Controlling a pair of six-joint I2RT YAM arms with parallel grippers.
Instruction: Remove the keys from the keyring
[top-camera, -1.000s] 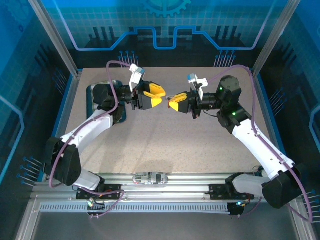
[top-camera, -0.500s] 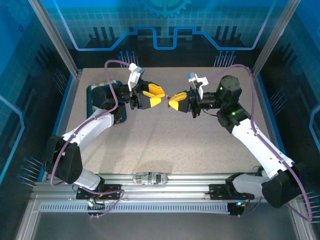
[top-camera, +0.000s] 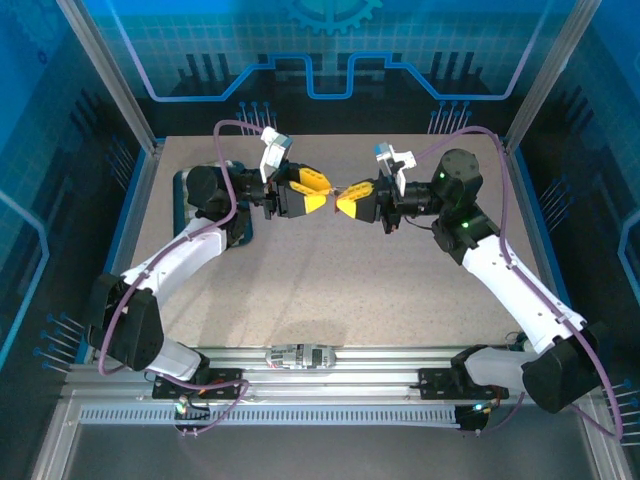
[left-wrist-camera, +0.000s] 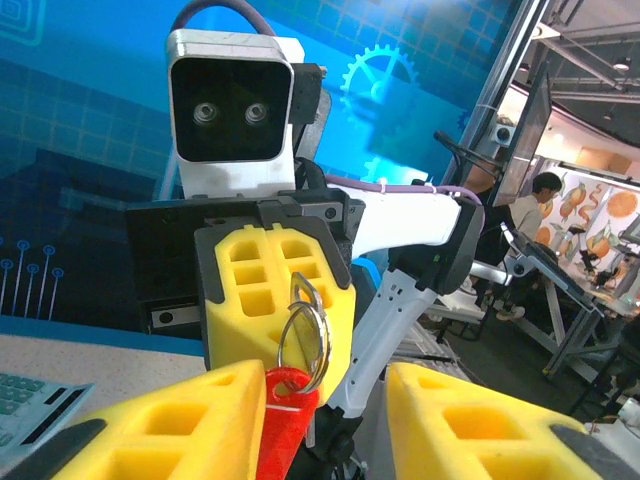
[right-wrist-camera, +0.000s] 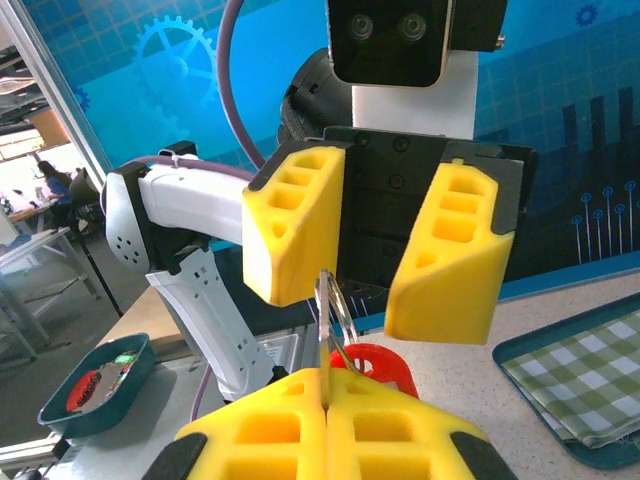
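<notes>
Both grippers meet above the middle of the table. My right gripper is shut on the key, a thin grey metal blade standing up out of its closed yellow pads. The keyring hangs on the key, and its red tag lies just behind the pads. My left gripper faces it, open, one yellow finger on each side of the ring and clear of it. In the left wrist view the keyring and red tag sit between my left gripper's fingers, the tag close against the left one. From above, the keyring bridges the left gripper and right gripper.
A teal tray with a green checked cloth lies on the table behind the left arm. A small teal bowl with bits in it stands off to the side. A grey device rests on the front rail.
My left gripper has kept its place and its jaws have narrowed around the ring. The right gripper has kept its grip and place.
</notes>
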